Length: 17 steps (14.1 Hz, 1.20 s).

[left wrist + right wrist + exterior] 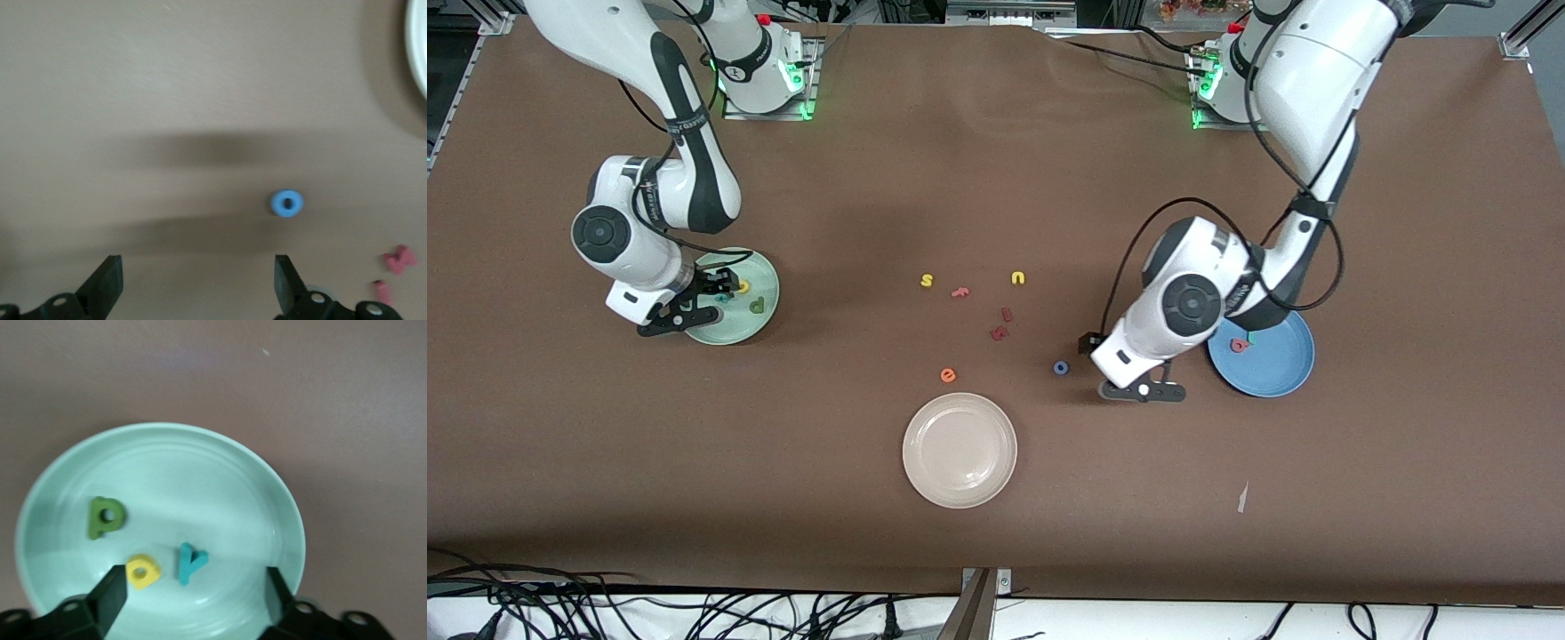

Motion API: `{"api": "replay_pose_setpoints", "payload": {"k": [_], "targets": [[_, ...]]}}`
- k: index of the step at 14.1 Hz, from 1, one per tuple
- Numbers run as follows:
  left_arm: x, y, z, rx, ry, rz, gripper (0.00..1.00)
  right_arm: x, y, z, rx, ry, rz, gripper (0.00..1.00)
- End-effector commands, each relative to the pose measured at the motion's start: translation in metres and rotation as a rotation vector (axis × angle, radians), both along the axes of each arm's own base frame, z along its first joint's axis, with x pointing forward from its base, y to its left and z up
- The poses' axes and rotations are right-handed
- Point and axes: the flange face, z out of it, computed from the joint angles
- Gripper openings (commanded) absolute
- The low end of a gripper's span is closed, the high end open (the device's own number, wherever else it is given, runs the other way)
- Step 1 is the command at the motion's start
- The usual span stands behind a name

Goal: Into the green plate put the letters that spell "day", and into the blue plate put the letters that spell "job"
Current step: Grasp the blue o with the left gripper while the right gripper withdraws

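1. The right gripper [193, 593] is hovering over the green plate [769, 307], jaws standing wide apart and holding nothing.
2. The green d [105, 517], yellow a [143, 571] and teal y [189, 561] are lying in the green plate, the a and y just beside each other, the d a little apart from them.
3. The left gripper [197, 283] is hanging low over the table [996, 178], beside the blue plate [1280, 373], jaws spread fully and gripping nothing.
4. The blue o [1061, 367] is resting on the table at about 9 o'clock from the left gripper, near it but not touching.
5. The pink-red b [1239, 345] is lying in the blue plate; a small teal piece [1251, 337], mostly hidden by the arm, is showing just beside it.
6. The cream-white plate [920, 462] is sitting at roughly 7 o'clock from the blue o, nearer to the front camera.
7. The orange e [948, 375] is lying at 12 o'clock from the cream-white plate.
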Motion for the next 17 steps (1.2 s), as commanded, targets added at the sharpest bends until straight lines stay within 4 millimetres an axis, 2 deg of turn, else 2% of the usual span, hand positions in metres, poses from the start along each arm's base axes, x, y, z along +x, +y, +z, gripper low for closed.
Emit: {"api": "replay_pose_setpoints", "payload": {"k": [1, 4, 7, 10, 13, 16, 17], "targets": [[0.004, -0.032, -0.013, 0.002, 0.008, 0.082, 1.0, 0.03, 0.015, 0.069, 0.036, 0.09, -0.004, 1.0], [0.005, -0.058, -0.031, 0.007, 0.008, 0.149, 0.98, 0.046, 0.029, 0.132, 0.042, 0.174, 0.003, 1.0], [0.008, -0.066, -0.049, 0.05, -0.018, 0.167, 0.95, 0.054, 0.03, 0.197, 0.034, 0.214, 0.002, 1.0], [0.012, -0.07, -0.057, 0.048, -0.026, 0.184, 0.9, 0.058, 0.029, 0.247, 0.018, 0.204, -0.001, 1.0], [0.01, -0.074, -0.069, 0.049, -0.036, 0.196, 0.84, 0.054, 0.014, 0.292, 0.026, 0.158, -0.019, 1.0], [0.009, -0.075, -0.071, 0.049, -0.035, 0.199, 0.77, 0.044, 0.014, 0.31, 0.051, 0.127, -0.037, 1.0], [0.008, -0.076, -0.071, 0.049, -0.035, 0.197, 0.72, 0.044, 0.007, 0.315, 0.068, 0.11, -0.046, 1.0]]}}
